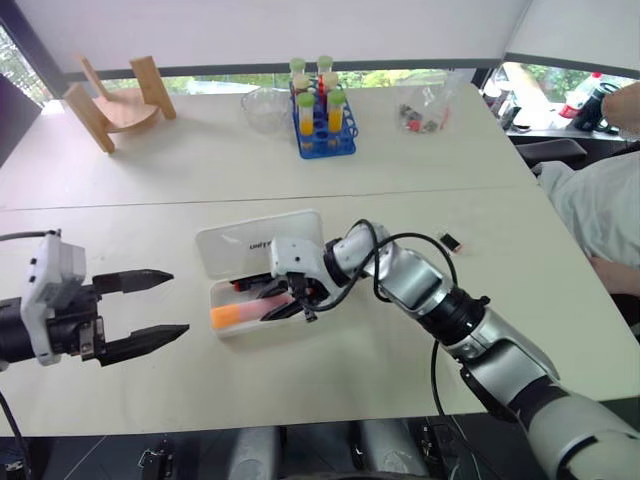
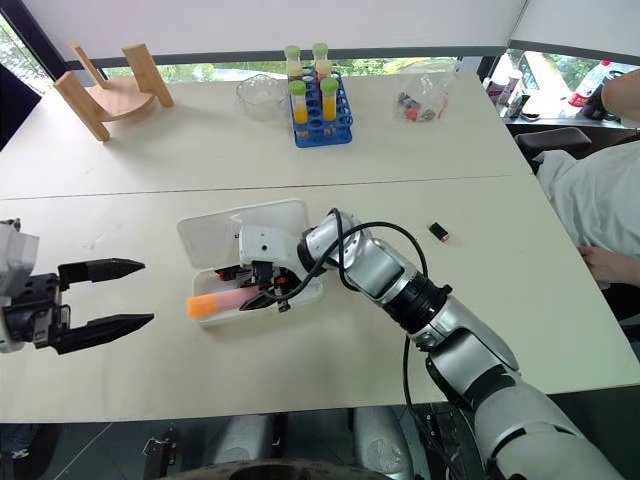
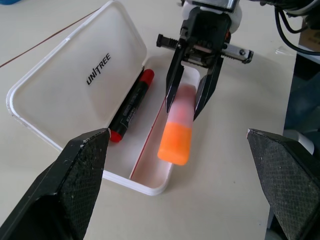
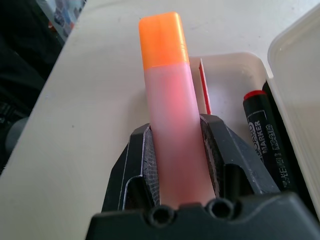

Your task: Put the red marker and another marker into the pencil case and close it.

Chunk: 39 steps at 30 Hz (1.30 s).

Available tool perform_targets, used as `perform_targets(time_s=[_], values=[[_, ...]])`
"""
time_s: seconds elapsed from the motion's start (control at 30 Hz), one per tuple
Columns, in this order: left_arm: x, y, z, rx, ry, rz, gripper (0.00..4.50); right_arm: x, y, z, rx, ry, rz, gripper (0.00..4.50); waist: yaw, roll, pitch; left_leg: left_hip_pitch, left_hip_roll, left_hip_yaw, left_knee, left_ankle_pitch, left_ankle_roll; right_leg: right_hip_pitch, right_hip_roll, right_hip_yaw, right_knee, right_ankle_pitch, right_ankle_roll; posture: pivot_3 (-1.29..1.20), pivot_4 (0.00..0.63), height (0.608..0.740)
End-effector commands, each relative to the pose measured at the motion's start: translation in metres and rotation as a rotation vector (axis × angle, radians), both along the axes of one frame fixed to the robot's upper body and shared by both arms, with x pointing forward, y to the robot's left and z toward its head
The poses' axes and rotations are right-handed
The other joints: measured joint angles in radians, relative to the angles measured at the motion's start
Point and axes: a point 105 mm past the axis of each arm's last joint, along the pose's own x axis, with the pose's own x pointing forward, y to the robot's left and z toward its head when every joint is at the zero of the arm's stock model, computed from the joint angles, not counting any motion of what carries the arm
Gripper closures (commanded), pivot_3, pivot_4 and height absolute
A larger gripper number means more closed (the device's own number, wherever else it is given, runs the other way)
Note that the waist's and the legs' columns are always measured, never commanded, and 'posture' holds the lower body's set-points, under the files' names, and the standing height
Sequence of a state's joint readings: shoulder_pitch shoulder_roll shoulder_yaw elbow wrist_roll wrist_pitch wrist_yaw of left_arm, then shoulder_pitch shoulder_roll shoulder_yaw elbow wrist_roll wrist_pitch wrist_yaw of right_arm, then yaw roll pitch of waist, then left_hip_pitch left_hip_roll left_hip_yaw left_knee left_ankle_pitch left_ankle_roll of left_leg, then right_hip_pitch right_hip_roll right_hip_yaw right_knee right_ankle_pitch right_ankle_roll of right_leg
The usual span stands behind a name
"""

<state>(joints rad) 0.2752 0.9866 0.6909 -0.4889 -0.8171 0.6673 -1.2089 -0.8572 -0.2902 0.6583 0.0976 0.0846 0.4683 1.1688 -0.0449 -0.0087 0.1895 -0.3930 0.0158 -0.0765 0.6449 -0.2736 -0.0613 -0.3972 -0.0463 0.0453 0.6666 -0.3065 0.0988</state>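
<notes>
My right gripper (image 3: 192, 97) is clamped on the highlighter (image 3: 177, 130), one finger on each flat side of its pale pink body; the orange cap juts out past my fingertips. The highlighter hangs over the open case (image 3: 150, 187), its cap end at the case's near rim, not yet lying in the tray. The red marker (image 3: 131, 106) already lies in the tray, just beyond my right fingers on the lid side, along the raised lid (image 3: 75, 75). A thin red-edged divider stands between marker and highlighter. My left gripper (image 1: 140, 312) hangs well to the side of the case, fingers wide apart, holding nothing.

Step in hand, as I judge it: placing the second marker. The next move calls for lowering the highlighter until it lies wholly within the rim, parallel to the marker, then parting my right fingers. The lid is still to shut.
</notes>
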Motion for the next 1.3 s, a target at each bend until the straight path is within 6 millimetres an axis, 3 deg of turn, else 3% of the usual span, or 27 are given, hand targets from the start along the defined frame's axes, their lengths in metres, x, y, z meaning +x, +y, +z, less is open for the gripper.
perform_targets(time_s=[0.03, 0.2, 0.23, 0.33, 0.4, 0.43, 0.53, 0.63, 0.83, 0.9, 1.1, 1.27, 1.3], values=[[-0.002, 0.0, 0.008, 0.014, -0.051, 0.012, 0.0, -0.001, 0.008, 0.006, 0.019, -0.039, 0.021, 3.68, 0.0, 0.0, 0.0, 0.0, 0.0, 0.0, 0.0, 0.0, 0.0, 0.0, 0.0, 0.0, 0.0, 0.0, 0.0, 0.0, 0.15, 0.74], [-0.001, -0.001, 0.007, 0.013, -0.054, 0.017, 0.0, 0.001, 0.01, 0.002, 0.015, -0.035, 0.009, 3.68, -0.001, 0.0, 0.0, 0.0, 0.0, 0.0, 0.0, 0.0, 0.0, 0.0, 0.0, 0.0, 0.0, 0.0, 0.0, 0.0, 0.15, 0.74], [-0.001, -0.001, 0.007, 0.012, -0.055, 0.018, 0.0, 0.001, 0.01, 0.002, 0.016, -0.033, 0.007, 2.59, -0.001, 0.0, 0.0, 0.0, 0.0, 0.0, 0.0, 0.0, 0.0, 0.0, 0.0, 0.0, 0.0, 0.0, 0.0, 0.0, 0.15, 0.74], [0.002, -0.002, 0.008, 0.01, -0.058, 0.017, 0.0, 0.0, 0.006, 0.009, 0.034, -0.012, -0.003, 1.27, 0.0, 0.0, 0.0, 0.0, 0.0, 0.0, 0.0, 0.0, 0.0, 0.0, 0.0, 0.0, 0.0, 0.0, 0.0, 0.0, 0.15, 0.74], [0.004, -0.002, 0.008, 0.007, -0.059, 0.014, 0.0, 0.001, 0.001, 0.017, 0.057, 0.009, -0.025, 0.14, 0.001, 0.0, 0.0, 0.0, 0.0, 0.0, 0.0, 0.0, 0.0, 0.0, 0.0, 0.0, 0.0, 0.0, 0.0, 0.0, 0.15, 0.74], [0.004, -0.003, 0.008, 0.006, -0.059, 0.013, 0.0, 0.002, 0.0, 0.02, 0.064, 0.016, -0.033, 0.05, 0.001, 0.0, 0.0, 0.0, 0.0, 0.0, 0.0, 0.0, 0.0, 0.0, 0.0, 0.0, 0.0, 0.0, 0.0, 0.0, 0.15, 0.74], [0.008, -0.005, 0.007, -0.002, -0.065, 0.006, 0.0, 0.011, -0.014, 0.04, 0.119, -0.003, -0.108, 0.05, 0.001, 0.0, 0.0, 0.0, 0.0, 0.0, 0.0, 0.0, 0.0, 0.0, 0.0, 0.0, 0.0, 0.0, 0.0, 0.0, 0.15, 0.74], [0.012, -0.006, 0.008, -0.01, -0.075, 0.003, 0.0, 0.024, -0.049, 0.07, 0.205, -0.001, -0.237, 0.05, 0.005, 0.0, 0.0, -0.001, 0.0, -0.001, 0.0, 0.0, 0.0, 0.0, -0.001, -0.001, 0.0, 0.0, 0.0, 0.0, 0.15, 0.74], [0.016, -0.009, 0.007, 0.007, -0.083, -0.027, 0.0, 0.03, -0.092, 0.076, 0.209, -0.033, -0.385, 0.05, -0.004, 0.0, 0.0, 0.0, 0.0, 0.0, -0.001, 0.0, 0.0, 0.0, 0.0, 0.0, -0.001, 0.0, 0.0, 0.0, 0.15, 0.74], [0.026, -0.009, 0.006, 0.039, -0.151, -0.02, 0.0, 0.034, -0.1, 0.076, 0.234, -0.046, -0.435, 0.05, -0.002, 0.0, 0.0, 0.0, 0.0, 0.0, -0.002, 0.0, 0.0, -0.001, 0.001, 0.0, -0.001, 0.0, 0.0, 0.0, 0.15, 0.74], [0.042, -0.016, 0.003, 0.066, -0.224, -0.038, 0.0, 0.041, -0.079, 0.068, 0.301, -0.066, -0.487, 0.05, -0.003, 0.0, 0.0, 0.0, 0.0, 0.002, -0.001, 0.0, 0.0, 0.0, 0.001, 0.001, 0.0, 0.0, 0.0, 0.0, 0.15, 0.74], [0.042, -0.015, 0.004, 0.062, -0.223, -0.047, 0.0, 0.025, -0.043, 0.055, 0.336, 0.008, -0.365, 0.05, -0.001, 0.0, 0.0, 0.0, 0.0, 0.001, -0.002, 0.0, 0.0, -0.001, 0.001, 0.001, 0.0, 0.0, 0.0, 0.0, 0.15, 0.74], [0.041, -0.014, 0.005, 0.063, -0.223, -0.043, 0.0, 0.022, -0.035, 0.052, 0.33, 0.027, -0.334, 0.56, -0.001, 0.0, 0.0, 0.0, 0.0, 0.001, -0.002, 0.0, 0.0, -0.001, 0.001, 0.001, 0.0, 0.0, 0.0, 0.0, 0.15, 0.74]])
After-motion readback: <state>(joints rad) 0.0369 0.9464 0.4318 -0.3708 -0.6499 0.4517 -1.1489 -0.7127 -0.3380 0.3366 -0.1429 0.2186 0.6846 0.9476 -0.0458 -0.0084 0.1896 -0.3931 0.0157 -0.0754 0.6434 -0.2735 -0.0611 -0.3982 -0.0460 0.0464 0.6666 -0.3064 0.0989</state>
